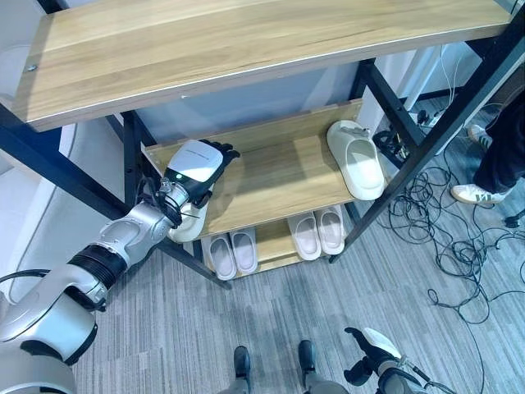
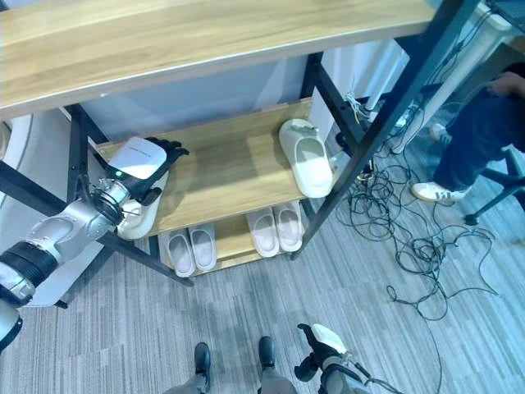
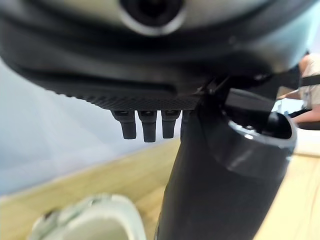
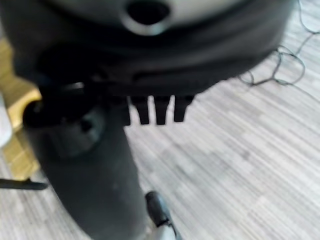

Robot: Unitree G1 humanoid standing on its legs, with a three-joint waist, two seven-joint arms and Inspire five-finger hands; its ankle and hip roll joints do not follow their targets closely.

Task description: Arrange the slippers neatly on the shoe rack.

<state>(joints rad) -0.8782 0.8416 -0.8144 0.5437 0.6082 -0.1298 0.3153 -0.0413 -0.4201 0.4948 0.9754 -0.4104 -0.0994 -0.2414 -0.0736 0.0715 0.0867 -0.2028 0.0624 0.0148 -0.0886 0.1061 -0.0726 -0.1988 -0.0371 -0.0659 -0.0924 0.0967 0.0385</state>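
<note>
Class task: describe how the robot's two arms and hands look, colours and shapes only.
The left arm is silver-grey metal with a black ribbed band. The left hand has dark fingers, a white back cover and a small green light. The right hand is dark with a white back cover.

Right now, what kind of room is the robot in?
Probably an office or lab set up for testing: a wooden shoe rack with slippers, grey carpet floor, and tangled cables beside a person's shoe.
</note>
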